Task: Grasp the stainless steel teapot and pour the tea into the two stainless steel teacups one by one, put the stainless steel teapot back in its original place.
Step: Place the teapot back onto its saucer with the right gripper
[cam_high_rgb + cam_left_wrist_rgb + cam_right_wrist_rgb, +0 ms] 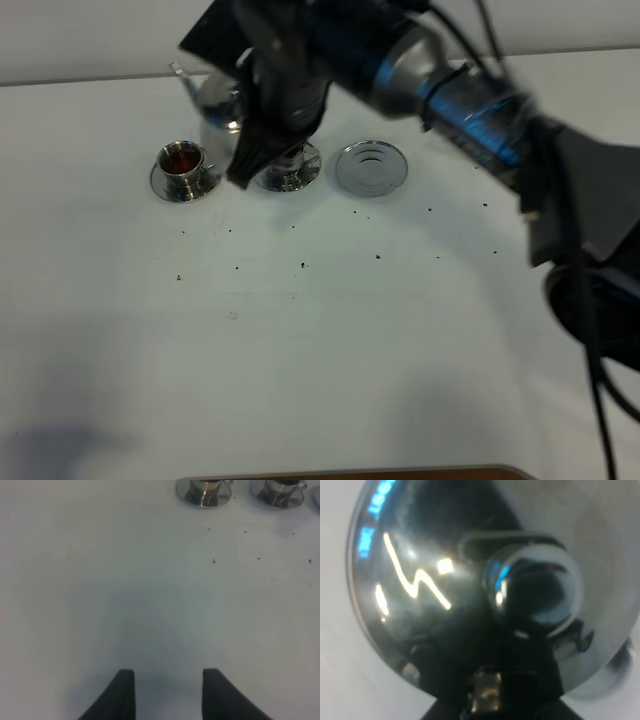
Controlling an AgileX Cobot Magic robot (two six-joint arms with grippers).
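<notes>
My right gripper [252,140] reaches across to the back left and is shut on the stainless steel teapot [215,108], holding it off the table between the two teacups. Its thin spout [181,72] points left, behind the left teacup. In the right wrist view the teapot [420,580] fills the frame, lid knob [535,590] in the middle. The left teacup [182,160] on its saucer holds reddish tea. The second teacup [292,172] is partly hidden by the gripper. The empty round steel dish [371,167] lies to their right. My left gripper [167,692] is open and empty over bare table.
Both teacups also show in the left wrist view, the left one [205,489] and the second one [282,489], at the far edge. Several small dark specks [302,265] dot the white table [320,350] in front of the cups. The right arm's body [590,210] fills the right side.
</notes>
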